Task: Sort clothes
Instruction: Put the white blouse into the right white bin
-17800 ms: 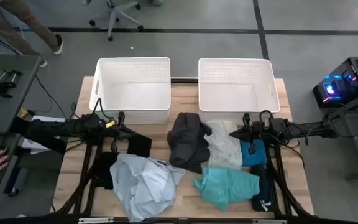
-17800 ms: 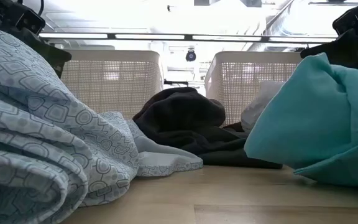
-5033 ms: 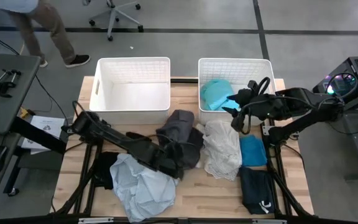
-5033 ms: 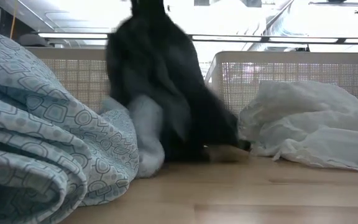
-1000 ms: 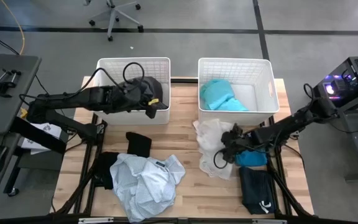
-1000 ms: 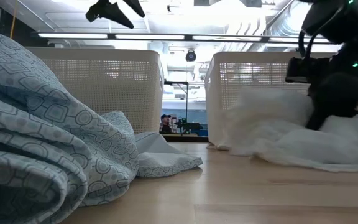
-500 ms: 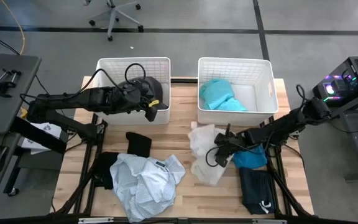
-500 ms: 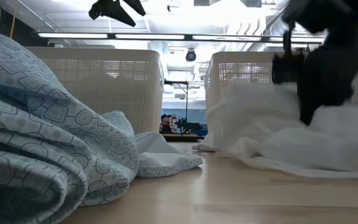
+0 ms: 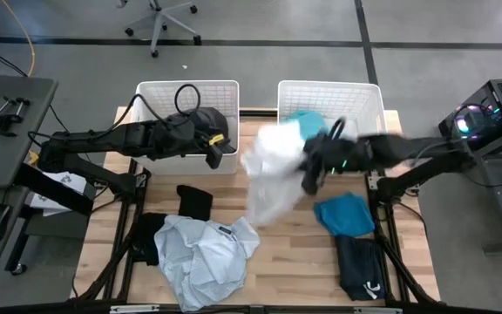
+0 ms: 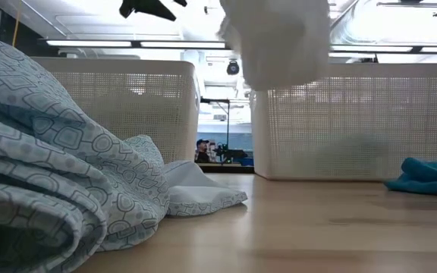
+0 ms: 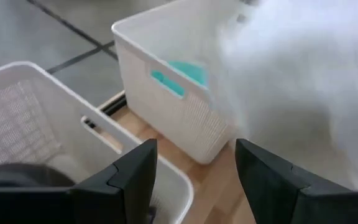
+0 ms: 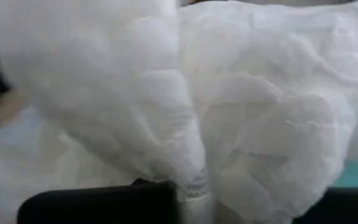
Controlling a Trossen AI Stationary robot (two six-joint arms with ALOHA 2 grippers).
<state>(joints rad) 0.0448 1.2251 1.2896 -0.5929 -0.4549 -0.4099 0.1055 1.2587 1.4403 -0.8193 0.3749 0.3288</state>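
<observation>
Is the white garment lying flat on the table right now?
No, the white garment hangs in the air from the right gripper, and the low view shows it clear above the table.

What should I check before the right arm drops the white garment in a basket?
1. Grasp: right gripper shut on the white garment in the right wrist view. Ok.
2. Lift: garment hangs clear of the table in the low view. Ok.
3. Position: most of the garment hangs over the gap between the baskets, not over the right basket. Not ok.
4. Space: right basket holds only the teal garment. Ok.
5. Left arm: left gripper open at the left basket, apart from the swinging garment. Ok.
6. Snagging on the basket rim: cannot tell.
</observation>
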